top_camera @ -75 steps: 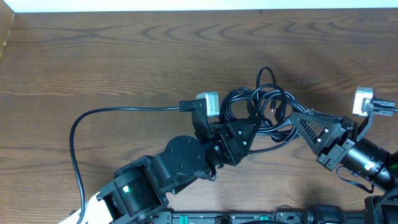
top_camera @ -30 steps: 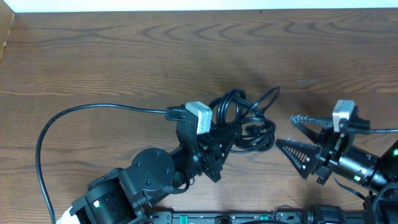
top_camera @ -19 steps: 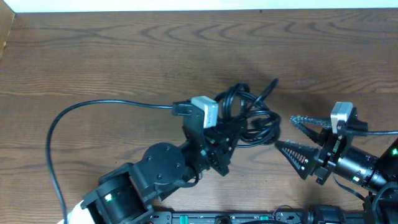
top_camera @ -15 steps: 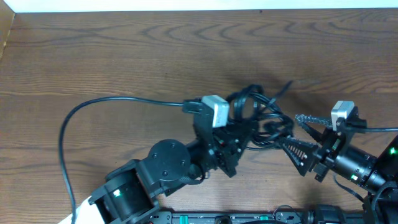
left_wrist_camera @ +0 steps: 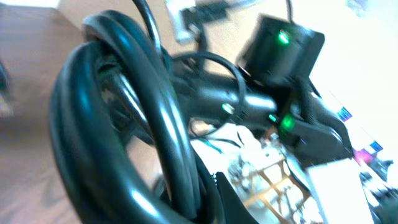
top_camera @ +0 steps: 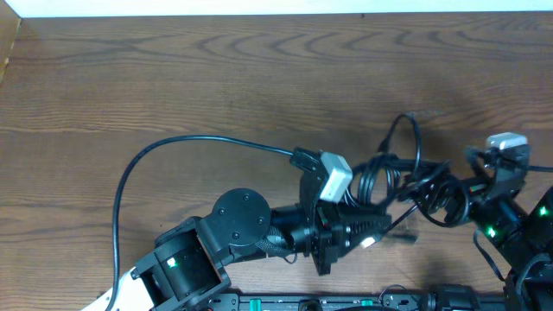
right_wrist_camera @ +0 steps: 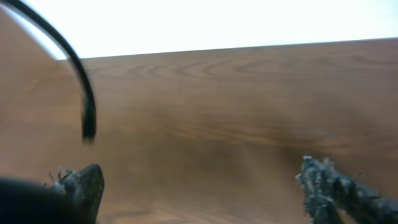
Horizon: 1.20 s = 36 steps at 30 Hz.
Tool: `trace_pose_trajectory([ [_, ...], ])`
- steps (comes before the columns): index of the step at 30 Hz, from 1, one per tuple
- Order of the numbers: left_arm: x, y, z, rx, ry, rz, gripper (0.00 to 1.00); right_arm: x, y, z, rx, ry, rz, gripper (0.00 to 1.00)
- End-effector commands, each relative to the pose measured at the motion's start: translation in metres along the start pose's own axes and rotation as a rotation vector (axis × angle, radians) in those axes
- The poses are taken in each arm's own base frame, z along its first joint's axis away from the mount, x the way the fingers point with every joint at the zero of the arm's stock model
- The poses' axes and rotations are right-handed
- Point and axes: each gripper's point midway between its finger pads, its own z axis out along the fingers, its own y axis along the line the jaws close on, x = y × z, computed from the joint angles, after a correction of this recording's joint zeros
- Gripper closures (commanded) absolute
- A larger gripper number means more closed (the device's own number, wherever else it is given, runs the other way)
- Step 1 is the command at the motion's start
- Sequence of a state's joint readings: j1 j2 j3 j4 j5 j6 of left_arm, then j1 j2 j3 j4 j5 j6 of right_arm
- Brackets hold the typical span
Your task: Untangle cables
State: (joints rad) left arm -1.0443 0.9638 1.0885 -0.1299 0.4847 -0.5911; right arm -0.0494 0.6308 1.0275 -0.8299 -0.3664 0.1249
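Clamping the cables (top_camera: 404,177) in the left gripper (top_camera: 371,228), shut tight on the black loops, toward the front right of the table (top_camera: 216,78). Crowding the left wrist view with those coils. Holding the right gripper (right_wrist_camera: 200,169) spread wide just beside the bundle, gripping nothing, with bare wood between its fingers (right_wrist_camera: 333,186). Dangling one plug end (right_wrist_camera: 89,127) above the left-hand finger.
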Motion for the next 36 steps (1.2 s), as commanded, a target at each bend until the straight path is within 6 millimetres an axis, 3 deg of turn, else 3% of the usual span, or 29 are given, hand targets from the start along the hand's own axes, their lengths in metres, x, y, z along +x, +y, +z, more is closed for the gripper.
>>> trace_pose_trajectory([
  [1,0.005,-0.033,-0.01,0.142,0.047,0.076,0.93,-0.005,-0.027,-0.004,0.159,-0.02,0.002,0.01],
  [9,-0.001,-0.026,-0.01,0.098,0.004,0.265,0.92,0.019,-0.023,-0.004,0.13,0.081,-0.047,0.01],
  [14,-0.012,0.013,-0.01,-0.118,-0.052,0.285,0.92,0.049,0.01,-0.007,-0.079,0.199,-0.181,0.01],
  [17,-0.011,0.037,-0.014,-0.253,-0.049,0.328,0.93,0.061,0.016,-0.011,-0.124,0.244,-0.175,0.01],
  [27,-0.015,0.107,-0.049,-0.681,-0.057,0.358,0.93,0.063,0.048,-0.019,-0.308,0.243,-0.143,0.01],
  [31,-0.01,0.111,-0.052,-0.7,-0.037,0.356,0.92,0.057,0.055,-0.023,-0.343,0.222,-0.148,0.01],
  [36,0.0,0.099,-0.041,-0.6,0.009,0.346,0.93,0.051,0.069,-0.026,-0.427,0.191,-0.151,0.01],
])
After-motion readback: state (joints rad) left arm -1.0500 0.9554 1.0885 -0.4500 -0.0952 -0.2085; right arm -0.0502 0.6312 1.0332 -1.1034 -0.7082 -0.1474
